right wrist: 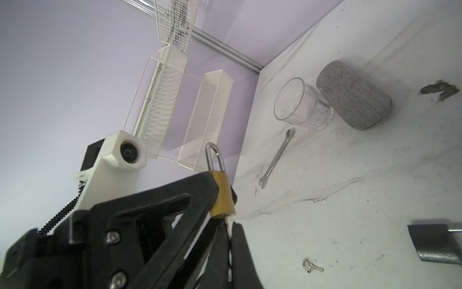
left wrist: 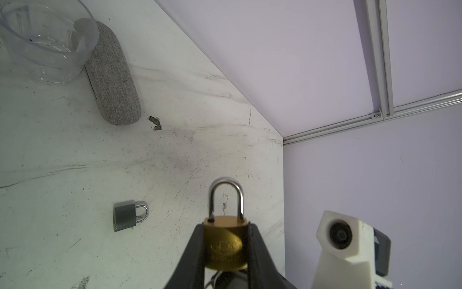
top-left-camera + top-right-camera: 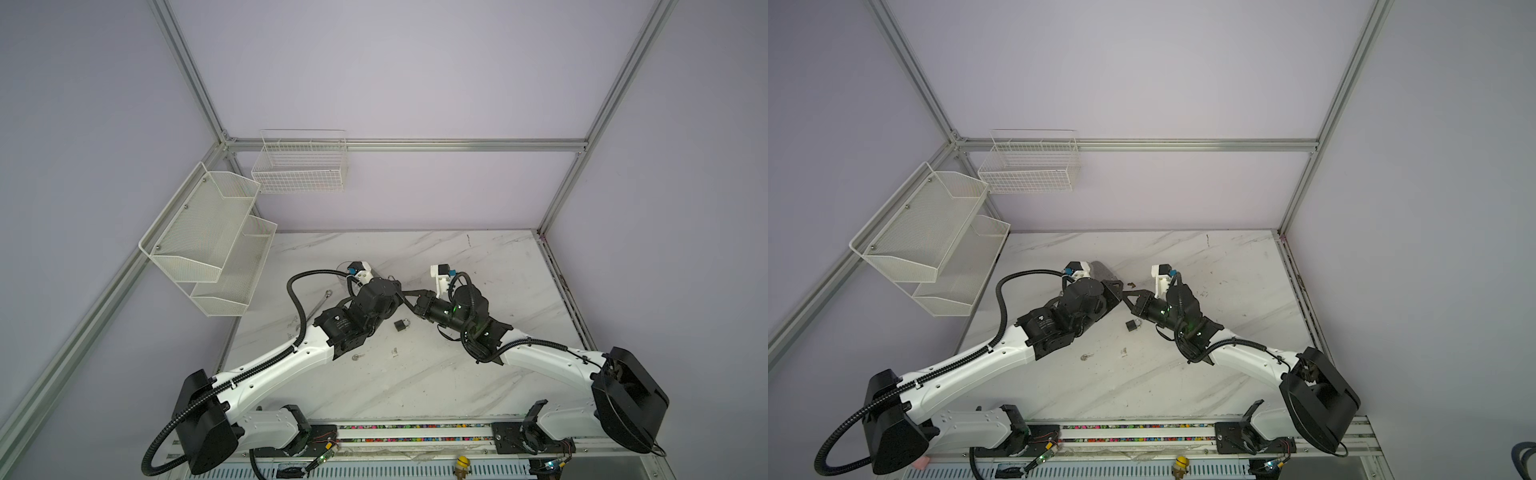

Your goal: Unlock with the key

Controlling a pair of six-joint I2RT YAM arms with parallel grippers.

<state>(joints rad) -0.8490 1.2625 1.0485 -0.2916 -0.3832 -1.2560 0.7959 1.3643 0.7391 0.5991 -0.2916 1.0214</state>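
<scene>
Nearer the robot than the brass padlock (image 2: 225, 246), a small ringed key (image 1: 311, 266) and a grey steel padlock (image 2: 125, 217) lie on the white marble desk (image 3: 415, 374). The left gripper (image 2: 226, 226) clamps the brass padlock's body, holding it off the desk. The right gripper (image 1: 228, 234), jaws together, pinches a thin silver key (image 1: 227, 221) at that padlock's underside. Beyond the brass padlock stand a clear glass tumbler (image 1: 297, 105) and a grey fabric case (image 1: 355, 97).
</scene>
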